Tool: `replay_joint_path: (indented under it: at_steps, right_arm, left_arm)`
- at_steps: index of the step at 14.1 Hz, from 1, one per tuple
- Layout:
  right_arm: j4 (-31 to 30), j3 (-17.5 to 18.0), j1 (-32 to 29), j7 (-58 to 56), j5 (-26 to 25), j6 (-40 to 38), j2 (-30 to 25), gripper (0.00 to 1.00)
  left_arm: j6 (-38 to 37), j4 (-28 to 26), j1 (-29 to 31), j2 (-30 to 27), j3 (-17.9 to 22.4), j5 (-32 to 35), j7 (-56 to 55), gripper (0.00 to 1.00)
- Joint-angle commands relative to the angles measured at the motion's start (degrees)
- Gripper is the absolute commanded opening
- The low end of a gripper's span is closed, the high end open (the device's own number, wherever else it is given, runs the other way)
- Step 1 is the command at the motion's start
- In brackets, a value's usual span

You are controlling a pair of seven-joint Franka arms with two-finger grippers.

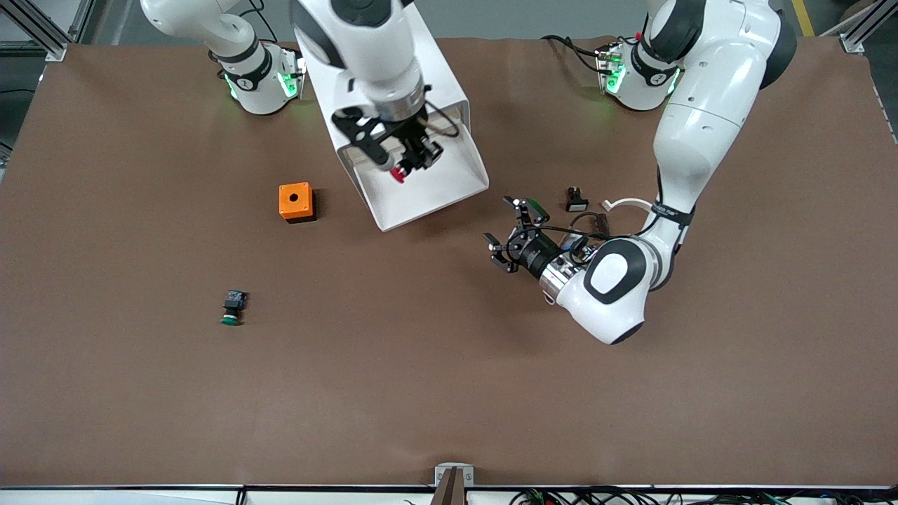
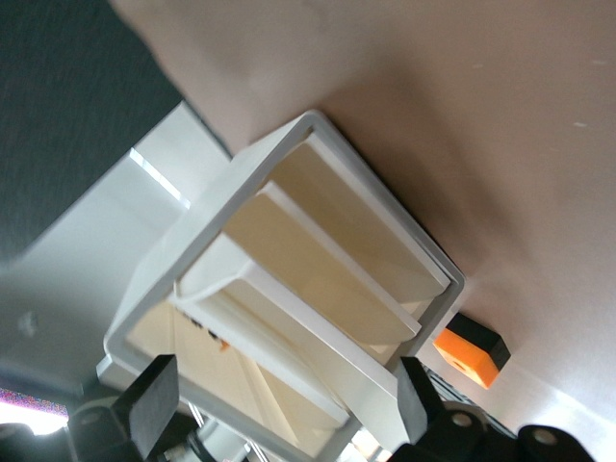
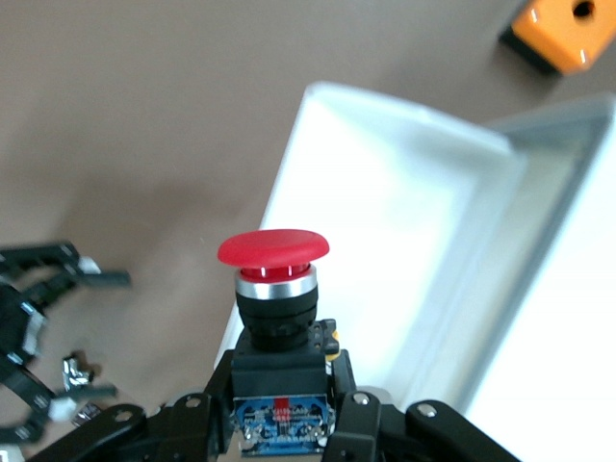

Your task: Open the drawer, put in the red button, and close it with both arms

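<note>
Over the open drawer [image 1: 428, 184], right hand [image 1: 409, 163] grips the red button [image 1: 398, 174]; left hand [image 1: 511, 235] gapes.

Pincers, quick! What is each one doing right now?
Left pincer: open, holding nothing, beside the pulled-out drawer.
Right pincer: shut on the red button, over the drawer.

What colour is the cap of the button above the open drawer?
Red; the right wrist view shows it best.

table [image 1: 140, 393]: broad, covered in brown matte sheet
floor [image 1: 21, 84]: dark grey, past the table edges
frame [image 1: 35, 28]: aluminium struts at the corners
</note>
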Motion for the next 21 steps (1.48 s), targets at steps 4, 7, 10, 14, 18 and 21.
replay_joint_path:
  at_steps: [4, 7, 10, 14, 18, 21]
  right_arm:
    - [-7.33, -0.65, 6.41, 9.98, -4.06, 6.02, -1.37, 0.00]
    - [-11.80, -0.65, 6.93, 10.85, -3.97, 10.75, -1.11, 0.00]
    - [-12.52, -0.56, 6.93, 11.82, -3.45, 13.57, 0.29, 0.00]
    - [-11.99, -0.65, 6.93, 12.79, -3.36, 14.72, 3.02, 0.00]
    - [-9.72, -0.65, 6.32, 12.18, -3.36, 14.72, 5.21, 0.00]
    - [-7.34, -0.74, 6.23, 12.18, -3.45, 14.81, 8.29, 0.00]
  left_arm:
    - [4.73, 1.53, -1.04, -5.63, 0.14, 11.69, 18.19, 1.00]
    - [11.58, 1.53, -2.79, -7.49, -0.56, 21.44, 22.52, 1.00]
    - [18.88, 1.27, -5.61, -9.33, -0.48, 28.58, 22.52, 1.00]
    - [24.34, 1.18, -8.86, -9.33, -0.48, 35.96, 22.43, 1.00]
    - [27.86, 1.00, -11.15, -9.33, -0.48, 40.27, 22.17, 1.00]
    - [27.95, 1.09, -13.08, -9.33, -0.39, 42.12, 21.99, 1.00]
